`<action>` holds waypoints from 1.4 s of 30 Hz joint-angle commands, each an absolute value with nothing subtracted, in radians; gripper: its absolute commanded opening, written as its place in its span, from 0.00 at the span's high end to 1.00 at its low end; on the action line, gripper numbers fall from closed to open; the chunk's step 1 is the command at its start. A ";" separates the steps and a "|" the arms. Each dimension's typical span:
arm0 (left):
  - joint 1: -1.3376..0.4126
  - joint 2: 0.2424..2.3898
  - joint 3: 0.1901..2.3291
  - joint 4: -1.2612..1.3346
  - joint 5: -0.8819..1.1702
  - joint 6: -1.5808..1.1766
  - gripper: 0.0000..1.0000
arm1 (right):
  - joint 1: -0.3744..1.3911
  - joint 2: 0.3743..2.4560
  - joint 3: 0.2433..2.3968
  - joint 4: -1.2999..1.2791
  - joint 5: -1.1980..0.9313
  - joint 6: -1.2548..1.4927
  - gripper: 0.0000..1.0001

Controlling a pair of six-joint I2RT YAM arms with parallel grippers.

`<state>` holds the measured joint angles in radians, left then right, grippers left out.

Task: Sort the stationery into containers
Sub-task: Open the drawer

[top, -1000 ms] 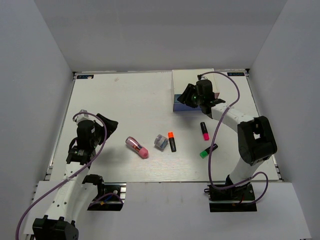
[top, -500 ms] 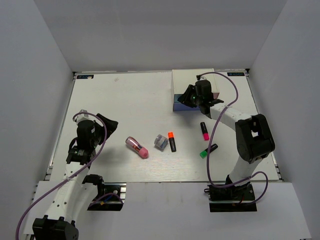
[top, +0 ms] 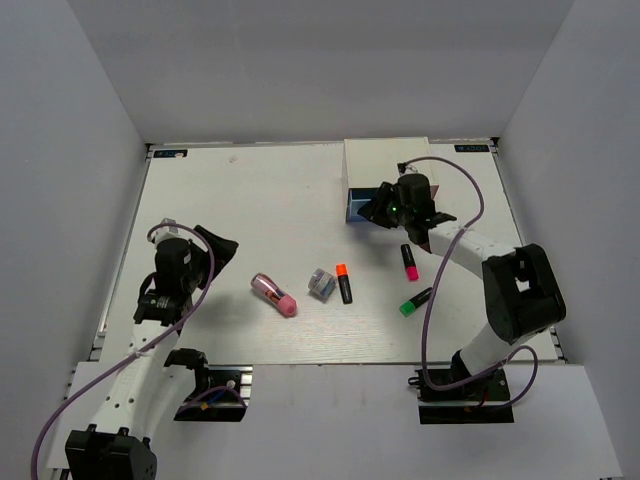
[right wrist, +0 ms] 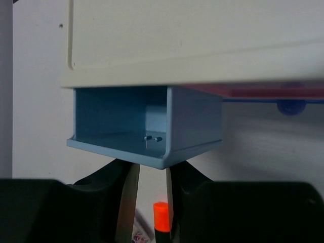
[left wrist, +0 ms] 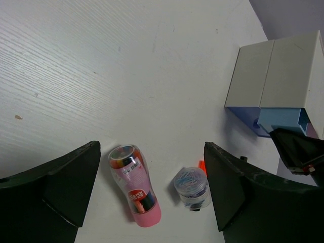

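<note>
**One drawer out, five pieces left to file**

Drawn out of the white box (right wrist: 202, 40) stands the blue drawer (right wrist: 144, 126), a thin-walled tray of smooth plastic, bare inside bar a small screw at its front wall. At that front sits the right gripper (right wrist: 153, 169), fingers pinched to a narrow slit. The knob is hidden under the drawer lip, so I'd judge, not swear, that they hold it.

That makes this the opening step, with nothing sorted yet. On the grained white table (top: 240, 200), near the box, lie the orange highlighter (top: 343, 283), pink highlighter (top: 409, 262) and green highlighter (top: 415, 301), all stubby, black-bodied and flat. Beside orange is the small grey-blue tub (left wrist: 191, 188), clear-lidded. Further left is the glossy pink cylinder (left wrist: 135, 190), round and likely to roll.

Left of those two hovers the left gripper (left wrist: 151, 147), spread wide and empty. Next up: release the drawer, fetch an item, drop it in.
</note>
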<state>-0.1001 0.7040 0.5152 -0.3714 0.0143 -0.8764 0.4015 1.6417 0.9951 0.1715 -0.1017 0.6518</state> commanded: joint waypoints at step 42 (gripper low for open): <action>-0.112 0.931 0.592 -0.500 0.199 -0.971 0.00 | 0.462 1.420 0.735 0.153 -0.170 0.712 0.33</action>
<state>-0.1078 0.9291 0.5510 -0.4957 0.1619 -0.9817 0.4587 1.4464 0.7429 0.1505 -0.1455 0.7212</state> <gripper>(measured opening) 0.987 0.659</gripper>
